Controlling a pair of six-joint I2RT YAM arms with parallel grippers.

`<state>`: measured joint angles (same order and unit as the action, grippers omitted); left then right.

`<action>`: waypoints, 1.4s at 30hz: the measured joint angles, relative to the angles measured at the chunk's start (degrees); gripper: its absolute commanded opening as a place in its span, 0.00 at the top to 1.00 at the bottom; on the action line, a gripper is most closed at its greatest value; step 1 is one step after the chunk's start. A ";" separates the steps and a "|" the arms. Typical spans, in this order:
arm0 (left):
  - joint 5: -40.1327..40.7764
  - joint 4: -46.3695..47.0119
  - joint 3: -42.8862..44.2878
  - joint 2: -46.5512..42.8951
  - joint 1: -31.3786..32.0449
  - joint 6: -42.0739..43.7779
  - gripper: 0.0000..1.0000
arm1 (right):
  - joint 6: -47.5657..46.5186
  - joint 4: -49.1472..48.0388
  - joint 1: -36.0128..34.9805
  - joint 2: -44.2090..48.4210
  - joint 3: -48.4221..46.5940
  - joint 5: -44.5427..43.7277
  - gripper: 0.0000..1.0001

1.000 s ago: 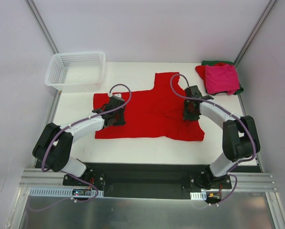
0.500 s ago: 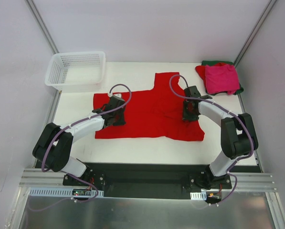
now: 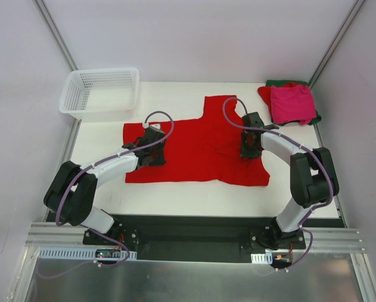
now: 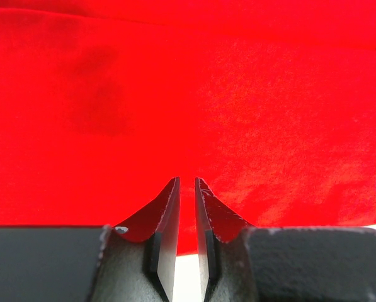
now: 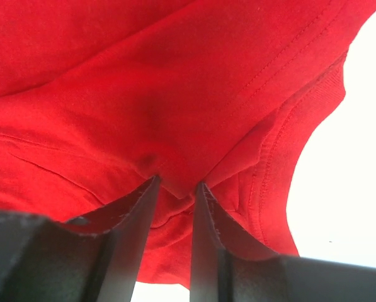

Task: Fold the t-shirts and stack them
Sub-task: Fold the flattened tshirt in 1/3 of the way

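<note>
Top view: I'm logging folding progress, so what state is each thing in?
bright red t-shirt, spread out on the table, pinched at both sides
magenta-pink t-shirt, folded, top of the stack
folded red t-shirt, under the pink one
dark green t-shirt, bottom of the stack, mostly hidden
white basket, upright, nothing seen inside
left gripper, shut on the bright red t-shirt
right gripper, shut on a bunched fold of it

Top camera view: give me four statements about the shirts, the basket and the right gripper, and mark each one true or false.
1. The red t-shirt lies spread open on the table. True.
2. The white basket holds a folded shirt. False: it is empty.
3. The right gripper pinches a fold of the red t-shirt. True.
4. The pink shirt lies at the far left corner. False: it tops the stack at the far right corner.
</note>
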<state>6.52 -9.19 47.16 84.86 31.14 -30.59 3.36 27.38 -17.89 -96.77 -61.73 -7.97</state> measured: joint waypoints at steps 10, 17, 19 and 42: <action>0.00 0.00 0.00 0.37 0.00 0.07 0.85 | -0.44 -0.13 0.04 -0.42 0.00 0.39 0.89; 0.00 0.00 0.00 0.37 0.00 0.09 0.85 | -0.55 -0.13 0.07 -0.42 -0.02 0.46 0.98; 0.00 0.00 0.00 0.37 0.00 0.09 0.85 | -0.63 -0.11 0.07 -0.42 -0.02 0.48 0.99; 0.00 0.00 0.00 0.37 0.00 0.11 0.86 | -0.85 3.34 0.07 1.57 -6.49 0.48 0.99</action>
<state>6.52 -9.19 47.16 85.23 31.14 -30.48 2.50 30.72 -17.82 -95.20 -68.23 -7.49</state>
